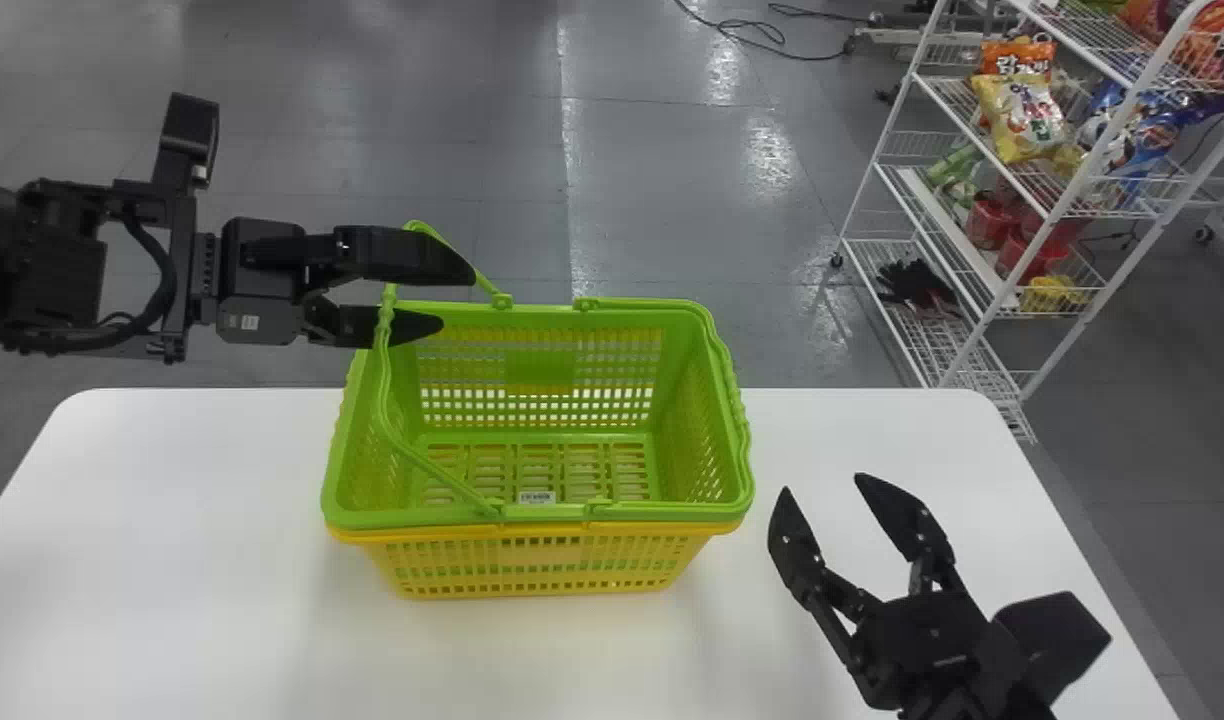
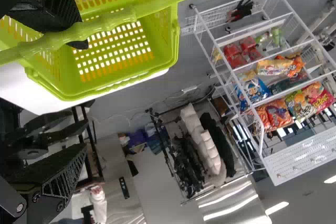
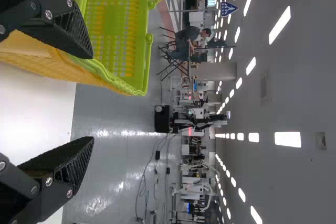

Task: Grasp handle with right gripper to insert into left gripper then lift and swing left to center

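Grey floor (image 1: 672, 200) runs off behind the white table (image 1: 172, 480), with a wire rack (image 1: 1072, 195) of snack packets (image 1: 1022, 110) beyond its far right corner. Toward the far edge, about midway between the corners, a green basket (image 1: 662, 511) sits nested in a yellow basket (image 1: 532, 575). One green handle (image 1: 383, 370) stands raised at the left; the other handle (image 1: 742, 440) lies down along the right rim.

Up there at the left, the left gripper (image 1: 459, 300) has its fingers spread, right by the raised handle. As far as I can make out, the handle runs against one finger, though whether it sits properly in the gap I couldn't swear. The right gripper (image 1: 824, 485) is apart from the basket, over the table's right side, fingers wide and nothing between them.

What would worry me is the left one closing too soon: with the handle beside a finger instead of between the pair, it would pinch air or knock the handle down. A grip near a fingertip could slip on the lift, and the green basket might drag the yellow one along, being stacked in it.

As for writing, there's a white label (image 1: 537, 497) on the basket's floor and a pale sticker (image 1: 244, 322) on the left gripper's body, both too small to read. The packets carry bold lettering.
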Robot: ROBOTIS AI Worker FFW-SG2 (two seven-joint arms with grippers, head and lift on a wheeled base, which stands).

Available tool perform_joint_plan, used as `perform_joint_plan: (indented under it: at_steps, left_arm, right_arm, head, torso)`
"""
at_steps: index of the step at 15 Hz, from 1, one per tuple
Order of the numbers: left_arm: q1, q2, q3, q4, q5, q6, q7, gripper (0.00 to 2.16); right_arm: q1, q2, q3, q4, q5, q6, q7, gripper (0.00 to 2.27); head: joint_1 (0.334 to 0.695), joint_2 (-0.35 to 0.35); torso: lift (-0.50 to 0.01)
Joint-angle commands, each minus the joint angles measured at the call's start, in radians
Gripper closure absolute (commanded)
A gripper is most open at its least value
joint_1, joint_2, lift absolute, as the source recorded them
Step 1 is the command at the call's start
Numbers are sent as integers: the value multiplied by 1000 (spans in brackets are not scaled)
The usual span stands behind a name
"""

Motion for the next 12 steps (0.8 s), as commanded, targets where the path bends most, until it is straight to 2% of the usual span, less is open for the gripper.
perform_joint_plan:
  at_steps: [1,2,4,5,8,9,12]
  left_arm:
    - [-22,-22,-14,3,3,8,5,161]
    - [-33,-33,-20,9,6,11,10,161]
    - [-48,-47,-31,20,6,11,10,161]
    - [-51,-53,-31,23,6,11,10,161]
    - [-53,-58,-31,25,6,11,11,161]
    - [-51,-59,-31,26,6,11,11,161]
    - [-50,-59,-31,28,6,8,11,161]
  right_arm:
    - [-34,-1,-3,-1,18,67,0,1342]
    - [-54,-1,-5,0,23,104,-1,1612]
    - [-93,-3,-7,6,62,135,-1,1717]
    - [-116,-6,-7,12,76,175,-1,1916]
    - [-169,-15,9,52,118,208,-1,1936]
    - [-186,-17,20,71,135,215,-1,2027]
    - [-241,-37,61,129,164,233,-1,2027]
  head:
    - [695,-139]
    - [695,-145]
    - [695,-163]
    - [695,-169]
    - [695,-183]
    - [695,-183]
    - [695,-173]
  torso:
    - [-93]
    - [-93]
    - [-93]
    - [-93]
    - [-93]
    - [-93]
    - [-93]
